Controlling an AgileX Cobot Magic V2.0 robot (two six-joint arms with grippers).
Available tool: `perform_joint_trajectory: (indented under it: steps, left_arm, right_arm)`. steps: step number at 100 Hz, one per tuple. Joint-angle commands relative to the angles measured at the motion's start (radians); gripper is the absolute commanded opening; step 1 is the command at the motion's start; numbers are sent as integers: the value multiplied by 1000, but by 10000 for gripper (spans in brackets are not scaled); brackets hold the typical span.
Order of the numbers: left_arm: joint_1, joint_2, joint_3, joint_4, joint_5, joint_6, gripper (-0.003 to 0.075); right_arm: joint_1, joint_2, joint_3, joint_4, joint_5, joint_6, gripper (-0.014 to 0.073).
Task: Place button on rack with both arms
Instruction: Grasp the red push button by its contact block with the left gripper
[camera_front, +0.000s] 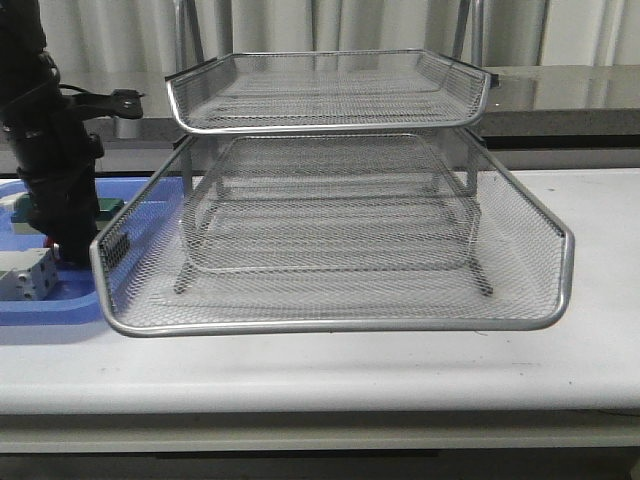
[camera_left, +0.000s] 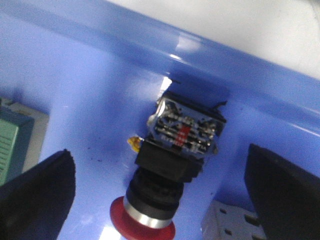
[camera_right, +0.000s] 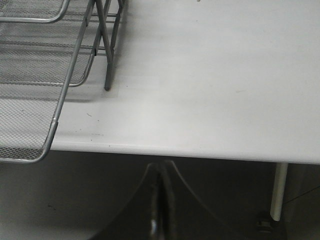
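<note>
The button (camera_left: 170, 165) lies on its side on the floor of the blue tray (camera_left: 95, 90), its red head toward my left gripper. My left gripper (camera_left: 160, 200) is open, with one black finger (camera_left: 35, 200) on each side of the button and not touching it. In the front view the left gripper (camera_front: 68, 250) reaches down into the blue tray (camera_front: 40, 310), and the arm hides only the button's middle. The silver wire rack (camera_front: 330, 230) stands in the middle of the table. My right gripper (camera_right: 161, 172) is shut and empty, off the table's front edge, right of the rack (camera_right: 35, 75).
A green block (camera_left: 12, 142) and a white-grey block (camera_left: 235, 222) lie in the blue tray beside the button; both also show in the front view, green (camera_front: 108, 208) and white-grey (camera_front: 25, 275). The rack's lowest tier overhangs the tray's right side.
</note>
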Motion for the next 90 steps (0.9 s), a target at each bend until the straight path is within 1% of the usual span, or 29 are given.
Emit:
perform_joint_trajectory:
  steps: [1,19,90]
  left_arm:
    - [1,-58,-31,-29,-26,21,650]
    - [1,-57,-31,-50,-45,45,650]
    - [1,-8,-31,-57,-47,45,650]
  right_arm:
    - [-3,7,-29,-18,-62,0,-109]
    - [-3,7,-29,-18,-62,0,-109]
    - [-3,7,-29,-18,-63,0,-109]
